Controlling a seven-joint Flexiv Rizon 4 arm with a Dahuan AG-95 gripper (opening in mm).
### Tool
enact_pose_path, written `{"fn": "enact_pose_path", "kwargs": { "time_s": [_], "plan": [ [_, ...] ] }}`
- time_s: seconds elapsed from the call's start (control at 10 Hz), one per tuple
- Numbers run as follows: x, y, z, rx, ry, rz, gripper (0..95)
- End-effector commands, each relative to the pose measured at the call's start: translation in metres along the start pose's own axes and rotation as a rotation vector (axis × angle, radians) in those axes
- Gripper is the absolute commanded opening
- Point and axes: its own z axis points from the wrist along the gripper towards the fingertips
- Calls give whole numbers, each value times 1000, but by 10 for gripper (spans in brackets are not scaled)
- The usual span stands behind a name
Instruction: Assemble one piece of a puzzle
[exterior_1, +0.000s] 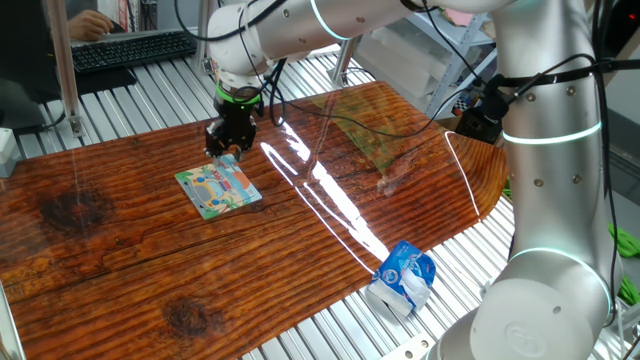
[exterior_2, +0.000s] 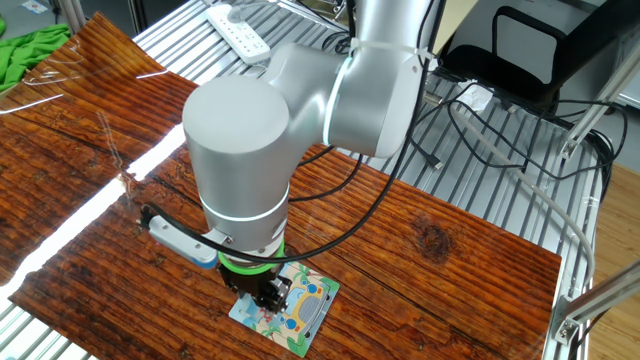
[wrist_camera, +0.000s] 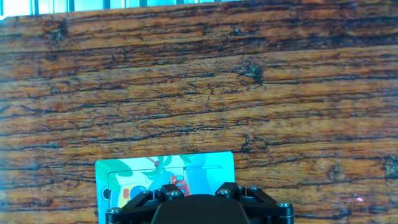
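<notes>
So the black two-finger pincer (exterior_1: 226, 152) is right down over one edge of the small flat square puzzle board with the pale border and cartoon picture (exterior_1: 219, 189). The fingers are partly spread, but honestly can't tell if they're pinching anything, and the little piece isn't visible. The board lies flat on the dark brown wood-grain counter (exterior_1: 120, 260). A crumpled blue-and-white packet (exterior_1: 402, 277) sits well apart, at the counter's edge.
</notes>
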Motion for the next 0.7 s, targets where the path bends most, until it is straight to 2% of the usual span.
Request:
{"fn": "enact_pose_path", "kwargs": {
  "time_s": [0.1, 0.3, 0.7],
  "plan": [
    [1, 0, 1, 2, -3, 2, 0],
    [1, -1, 5, 0, -8, 3, 0],
    [1, 1, 5, -1, -12, 3, 0]
  ]
}}
